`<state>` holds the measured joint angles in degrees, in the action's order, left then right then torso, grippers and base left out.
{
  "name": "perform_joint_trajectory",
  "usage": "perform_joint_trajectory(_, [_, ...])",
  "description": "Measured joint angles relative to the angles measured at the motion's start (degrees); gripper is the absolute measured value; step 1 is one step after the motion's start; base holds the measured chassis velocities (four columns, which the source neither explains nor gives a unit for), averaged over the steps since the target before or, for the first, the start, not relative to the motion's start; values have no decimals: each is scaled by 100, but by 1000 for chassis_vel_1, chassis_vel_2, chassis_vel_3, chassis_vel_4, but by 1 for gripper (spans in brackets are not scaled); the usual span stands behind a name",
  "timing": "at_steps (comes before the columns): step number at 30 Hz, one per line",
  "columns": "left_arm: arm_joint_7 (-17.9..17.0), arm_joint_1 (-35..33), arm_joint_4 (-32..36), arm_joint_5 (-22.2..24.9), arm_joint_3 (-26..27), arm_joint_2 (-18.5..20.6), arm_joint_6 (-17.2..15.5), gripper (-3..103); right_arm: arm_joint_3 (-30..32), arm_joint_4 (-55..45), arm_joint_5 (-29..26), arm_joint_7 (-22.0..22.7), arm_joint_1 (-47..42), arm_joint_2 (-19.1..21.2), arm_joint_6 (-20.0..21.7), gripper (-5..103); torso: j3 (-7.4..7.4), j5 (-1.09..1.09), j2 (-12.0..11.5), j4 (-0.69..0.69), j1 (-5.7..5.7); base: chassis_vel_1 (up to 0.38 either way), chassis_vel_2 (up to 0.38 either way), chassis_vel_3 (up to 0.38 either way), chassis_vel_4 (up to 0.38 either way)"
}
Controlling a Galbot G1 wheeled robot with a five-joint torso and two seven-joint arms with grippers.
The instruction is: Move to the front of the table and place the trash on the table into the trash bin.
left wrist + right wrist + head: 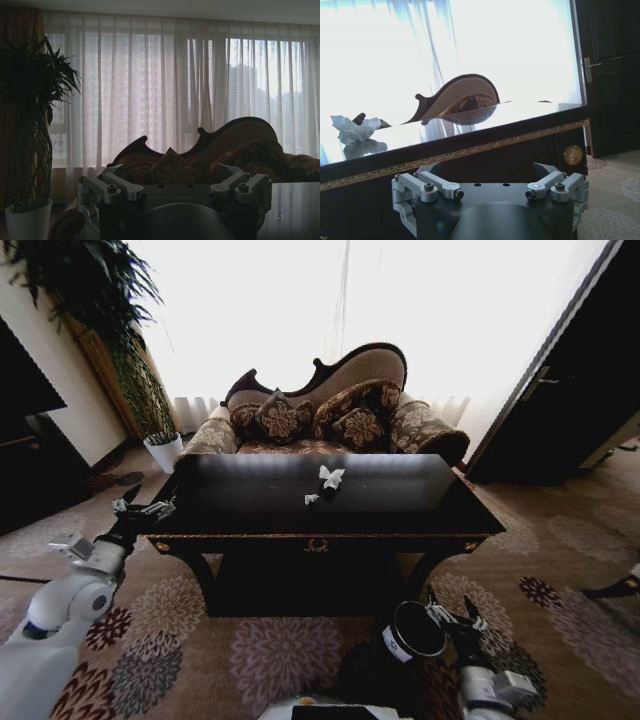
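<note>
From the head camera, one table (330, 520) stands ahead with two tissue pieces (330, 477) lying near its middle. One bin (412, 631) sits on the carpet below its front, touching or just beside the right gripper (455, 620), whose fingers are spread and empty. The left gripper (143, 508) hangs at the table's left end, spread and empty. The left wrist camera faces one sofa (210, 155) and one plant pot (27, 220). In the right wrist view, one tissue (354, 129) rests on the glossy top.

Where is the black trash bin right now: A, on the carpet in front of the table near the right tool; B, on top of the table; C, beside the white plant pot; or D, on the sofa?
A: the bin stands on the carpet in front of the table, close to the right tool; the crumpled tissue lies on the tabletop.
</note>
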<state>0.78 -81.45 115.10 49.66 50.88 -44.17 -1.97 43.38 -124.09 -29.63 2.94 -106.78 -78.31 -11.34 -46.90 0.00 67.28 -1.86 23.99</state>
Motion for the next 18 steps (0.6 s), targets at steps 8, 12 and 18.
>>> perform_joint_trajectory(8, [0,0,0,0,1,0,0,100,-8,-186,-664,393,1008,1119,803,100,-1,2,-1,0,1,0,0,0,0])
perform_joint_trajectory(12, [0,0,0,0,0,0,0,100,-347,-273,-1174,671,1678,2179,1183,100,-1,2,-1,3,1,0,0,0,0])
perform_joint_trajectory(18, [0,0,0,0,0,0,0,100,-970,-58,-1489,830,2424,2821,1401,100,-1,1,-1,0,0,0,0,0,0])
